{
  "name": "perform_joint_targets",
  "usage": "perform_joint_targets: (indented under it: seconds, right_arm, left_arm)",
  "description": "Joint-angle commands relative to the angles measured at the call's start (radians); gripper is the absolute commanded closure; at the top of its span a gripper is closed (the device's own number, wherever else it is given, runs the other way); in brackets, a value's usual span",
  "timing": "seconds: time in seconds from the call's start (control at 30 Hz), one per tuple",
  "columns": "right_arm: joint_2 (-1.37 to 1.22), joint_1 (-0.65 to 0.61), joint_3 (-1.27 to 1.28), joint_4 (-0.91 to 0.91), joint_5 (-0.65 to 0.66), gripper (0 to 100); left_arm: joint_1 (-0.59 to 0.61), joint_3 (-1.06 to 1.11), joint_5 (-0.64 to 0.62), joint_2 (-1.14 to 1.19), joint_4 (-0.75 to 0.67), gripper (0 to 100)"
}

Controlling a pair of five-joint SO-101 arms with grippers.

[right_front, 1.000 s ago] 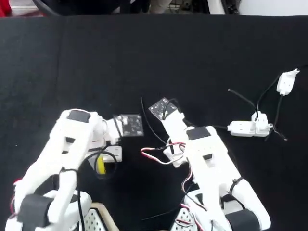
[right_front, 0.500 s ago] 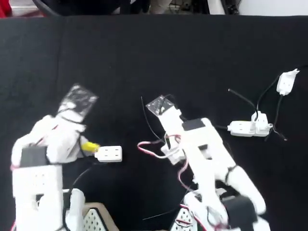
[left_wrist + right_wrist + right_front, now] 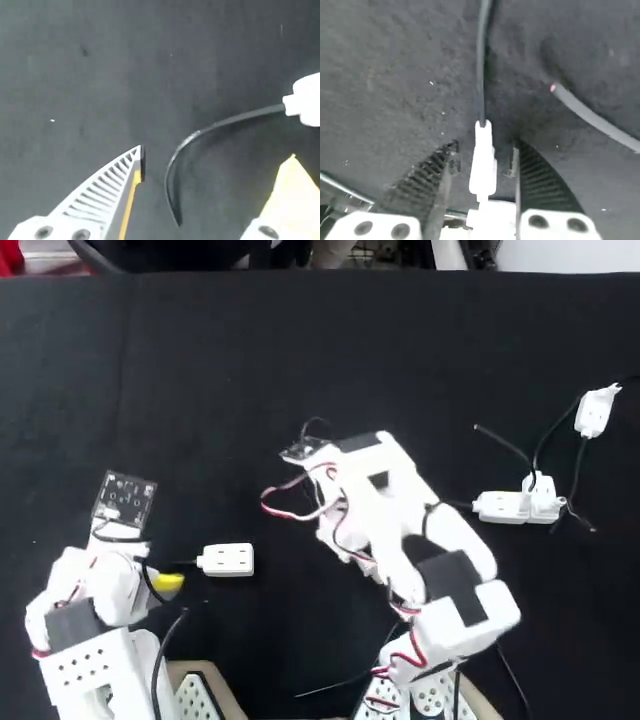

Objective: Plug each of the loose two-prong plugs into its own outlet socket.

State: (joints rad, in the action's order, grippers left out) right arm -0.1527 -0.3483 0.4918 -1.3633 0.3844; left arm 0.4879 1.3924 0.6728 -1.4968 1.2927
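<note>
1. Since the last frame your left arm [image 3: 95, 600] has pulled back from the outlet block [image 3: 225, 559]; your right arm [image 3: 400, 530] has turned its gripper almost in place.
2. Plug [image 3: 484, 160] lies between the part-open jaws of your right gripper [image 3: 484, 149], with gaps on both sides.
3. Left gripper [image 3: 216, 154] gapes wide and empty; black cord [image 3: 169, 175] crosses between.
4. Second outlet strip [image 3: 505, 506] sits well apart.

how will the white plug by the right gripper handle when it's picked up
The white plug looks small and rigid, so probably light and easy to pinch in the open right gripper. Its thin black cord looks flexible, so it will likely trail and may twist the plug when lifted.
</note>
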Motion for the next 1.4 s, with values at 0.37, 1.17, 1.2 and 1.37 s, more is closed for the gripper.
perform_joint_targets:
  seconds: [0.37,1.17,1.2,1.37]
  right_arm:
    - [-0.297,0.002,-0.268,-0.218,0.146,83.9]
    - [-0.295,0.003,-0.291,-0.227,0.167,98.6]
    - [-0.295,0.003,-0.295,-0.227,0.155,98.6]
    - [-0.239,0.003,-0.325,-0.215,0.084,98.6]
  left_arm:
    - [0.007,0.097,0.021,-0.164,0.054,60]
    - [-0.019,0.113,0.025,-0.198,0.074,60]
    - [-0.019,0.113,0.025,-0.198,0.074,60]
    - [-0.019,0.113,0.021,-0.198,0.071,60]
